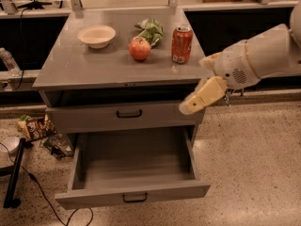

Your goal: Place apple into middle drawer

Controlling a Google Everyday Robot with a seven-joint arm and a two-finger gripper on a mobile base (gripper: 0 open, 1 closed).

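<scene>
The first part of the task is seen as done: the wide grey metal middle drawer (pixel 94 199) with the small black bar handle is pulled fully out at 6 o'clock of the view, and nothing is seen inside it. The matching grey drawer front (pixel 160 113) just above it is closed. The small round red apple with orange-yellow patches (pixel 139 48) has not been taken yet; it is standing on the flat grey cabinet top (pixel 84 67), at 12 o'clock from the open drawer. A red soda can (pixel 182 44) is placed just beside it at 3 o'clock, a crumpled green bag (pixel 151 29) is found at 1 o'clock, and a shallow white bowl (pixel 96 36) at 10 o'clock. The cream-coloured gripper (pixel 193 103) on the white arm is held at 3 o'clock of the view, near the right front corner of the cabinet, above the level of the top and well apart from the apple. Nothing is carried by it, and it is open. What is left, by this judgement, is the whole handling: the apple must be reached, gripped, lifted over the front edge and lowered into the drawer. On the can some pale marking is seen, but no brand or word can be read.
</scene>
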